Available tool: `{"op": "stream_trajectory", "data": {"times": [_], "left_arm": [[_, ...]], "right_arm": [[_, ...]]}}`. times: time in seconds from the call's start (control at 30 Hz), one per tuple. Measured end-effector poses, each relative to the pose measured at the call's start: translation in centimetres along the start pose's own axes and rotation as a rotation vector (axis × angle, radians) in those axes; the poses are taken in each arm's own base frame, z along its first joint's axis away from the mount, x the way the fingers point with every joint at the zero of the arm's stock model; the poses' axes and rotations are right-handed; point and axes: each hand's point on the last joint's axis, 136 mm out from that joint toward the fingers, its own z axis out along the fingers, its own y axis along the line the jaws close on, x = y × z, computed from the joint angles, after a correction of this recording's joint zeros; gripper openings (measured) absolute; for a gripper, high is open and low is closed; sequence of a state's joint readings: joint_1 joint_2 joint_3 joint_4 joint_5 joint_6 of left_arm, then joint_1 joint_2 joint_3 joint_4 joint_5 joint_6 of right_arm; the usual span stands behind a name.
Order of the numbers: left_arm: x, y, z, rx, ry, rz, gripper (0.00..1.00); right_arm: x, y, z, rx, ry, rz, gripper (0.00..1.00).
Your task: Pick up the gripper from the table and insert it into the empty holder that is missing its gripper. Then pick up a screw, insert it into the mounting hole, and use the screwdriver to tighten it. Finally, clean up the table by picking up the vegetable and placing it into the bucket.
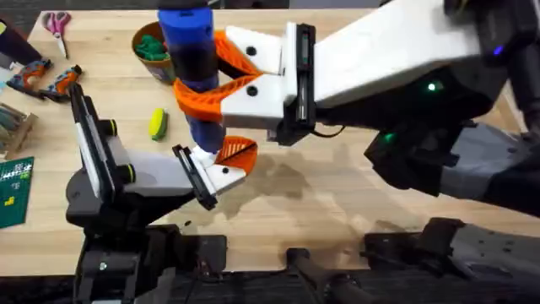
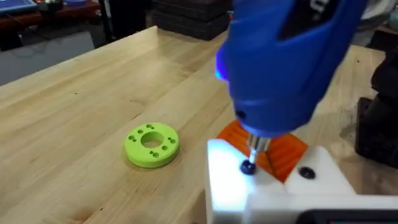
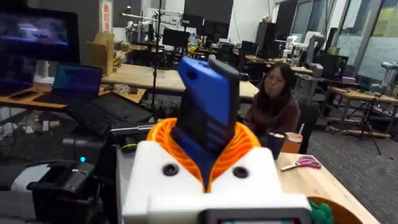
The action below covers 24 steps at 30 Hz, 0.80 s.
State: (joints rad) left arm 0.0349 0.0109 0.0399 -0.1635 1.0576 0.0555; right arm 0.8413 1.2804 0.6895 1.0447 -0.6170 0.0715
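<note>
Right tool pinching the screwdriver around its blue body, orange pads on either side, bit pointing down over the middle of the bench. Left tool just below it, at the holder; pressed together. Orange gripper already seated in the white holder, wedge sticking out toward the right edge of the bench.

From the left wrist view: metal bit resting on the dark head of the screw, screw sitting in the mounting hole on the holder's top face. A second dark screw head just beside it on the same block. Green ring flat on the bench nearby, apart from everything.

Step in hand, by judgement: tightening the screw. Insertion of gripper and screw apparently done; clean-up not yet begun. Vegetable lying on the bench toward the left edge, near the left arm, not touching the bucket, which stands at the far edge with green produce inside.

Next move, as advice: keep the bit square in the screw head, press lightly downward and run the driver until the screw seats; hold the holder steady so the bit cannot slip off sideways. Then lift clear, set the screwdriver down, and fetch the vegetable for the bucket.
</note>
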Motion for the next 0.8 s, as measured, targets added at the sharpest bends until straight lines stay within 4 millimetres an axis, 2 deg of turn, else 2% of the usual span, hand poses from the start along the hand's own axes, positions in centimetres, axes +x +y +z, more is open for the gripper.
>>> {"op": "stream_trajectory", "data": {"times": [0.3, 0.8], "left_arm": [[0.01, 0.0, 0.0, 0.0, 0.0, -0.001, 0.004], [0.01, -0.08, 0.02, 0.004, 0.0, 0.0, 0.004]], "right_arm": [[0.76, -0.21, 0.03, 0.01, 0.031, 0.019, 0.027], [0.9, -0.16, 0.07, 0.01, 0.036, 0.013, 0.027]]}}
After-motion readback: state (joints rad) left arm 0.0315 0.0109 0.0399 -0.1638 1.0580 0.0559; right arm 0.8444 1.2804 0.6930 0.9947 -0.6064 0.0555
